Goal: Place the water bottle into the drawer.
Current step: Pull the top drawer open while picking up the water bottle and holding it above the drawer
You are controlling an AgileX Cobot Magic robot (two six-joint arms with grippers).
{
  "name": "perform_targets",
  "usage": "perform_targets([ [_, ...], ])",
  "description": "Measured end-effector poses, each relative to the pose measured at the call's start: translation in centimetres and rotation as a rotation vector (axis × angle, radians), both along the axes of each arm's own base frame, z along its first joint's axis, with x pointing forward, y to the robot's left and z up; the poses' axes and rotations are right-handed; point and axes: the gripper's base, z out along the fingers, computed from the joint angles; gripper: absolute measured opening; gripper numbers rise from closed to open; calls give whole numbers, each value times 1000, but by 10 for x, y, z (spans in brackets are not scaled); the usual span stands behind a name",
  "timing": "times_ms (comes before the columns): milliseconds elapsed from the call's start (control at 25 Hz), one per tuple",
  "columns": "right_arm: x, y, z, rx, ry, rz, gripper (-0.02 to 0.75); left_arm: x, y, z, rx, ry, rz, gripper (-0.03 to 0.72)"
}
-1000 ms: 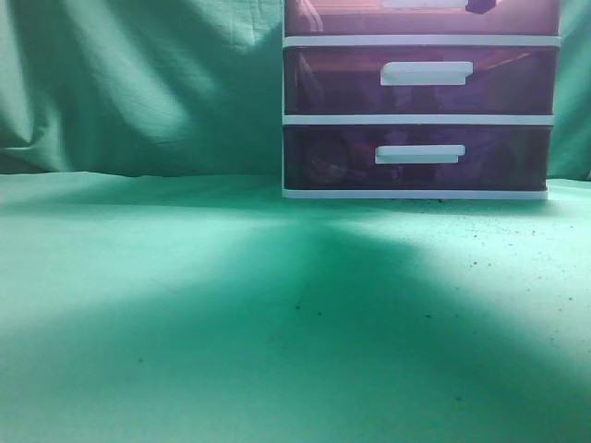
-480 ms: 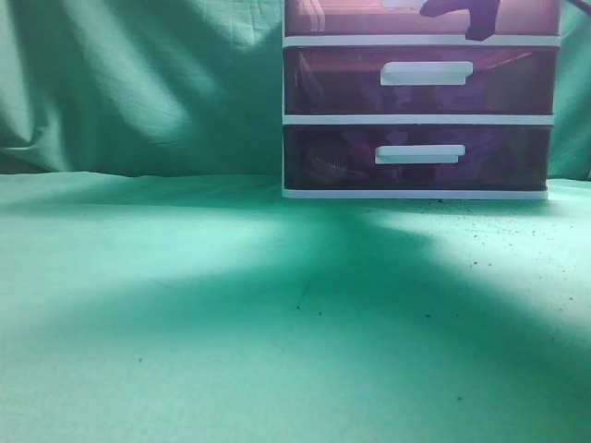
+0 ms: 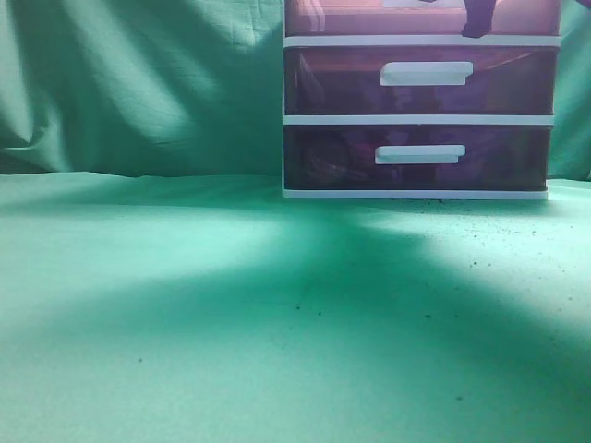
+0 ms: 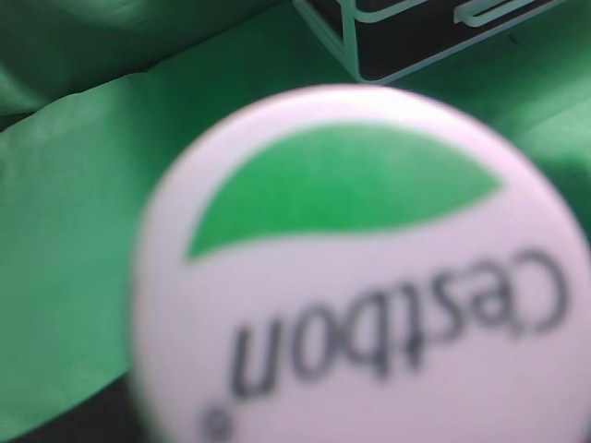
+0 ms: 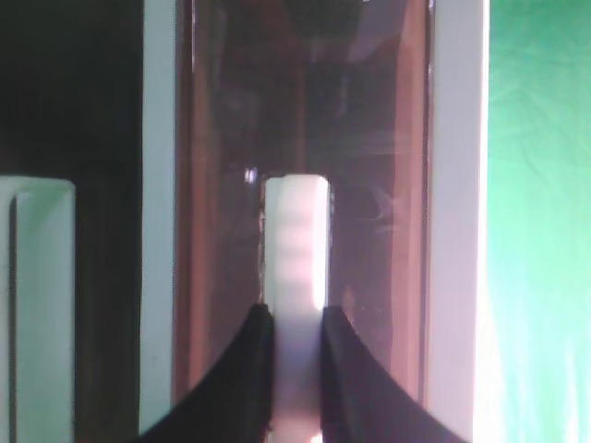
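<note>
The water bottle's white cap [image 4: 369, 277], with a green leaf and "Cestbon" lettering, fills the left wrist view, blurred and very close. It hides my left gripper's fingers; the bottle is off the table and does not show in the exterior view. The reddish-pink top drawer [image 3: 351, 17] sits at the top of the white-framed unit. My right gripper [image 5: 295, 318] is shut on the drawer's white bar handle [image 5: 295, 240], one black finger on each side. In the exterior view only a dark finger [image 3: 477, 20] shows at the frame's top edge.
Two darker purple drawers [image 3: 420, 81] [image 3: 420, 155] sit below the top one. Green cloth covers the table [image 3: 277, 314] and hangs behind it [image 3: 138, 83]. The unit's lower corner [image 4: 406, 37] shows beyond the cap in the left wrist view.
My right gripper's dark fingers came down into the exterior view in front of the top drawer and settled at its handle. Shadows on the cloth shifted.
</note>
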Motion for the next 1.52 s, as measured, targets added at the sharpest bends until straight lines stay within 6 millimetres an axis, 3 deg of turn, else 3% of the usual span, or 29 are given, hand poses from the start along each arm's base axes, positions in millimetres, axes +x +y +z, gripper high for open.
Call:
perform_targets([
  [320, -8, 0, -1, 6, 10, 2, 95, 0, 0, 0, 0, 0, 0, 321],
  [600, -47, -3, -4, 9, 27, 22, 95, 0, 0, 0, 0, 0, 0, 321],
  [1000, -119, -1, -13, 9, 66, 83, 95, 0, 0, 0, 0, 0, 0, 321],
  [1280, -142, -3, -12, 1, 94, 86, 95, 0, -2, 1, -34, -7, -7, 321],
  [1400, -143, -3, -12, -1, 99, 83, 95, 1, -8, 12, -134, -70, -29, 321],
  [1520, -143, -4, -12, -4, 107, 81, 95, 2, -17, 41, -314, -195, -83, 321],
])
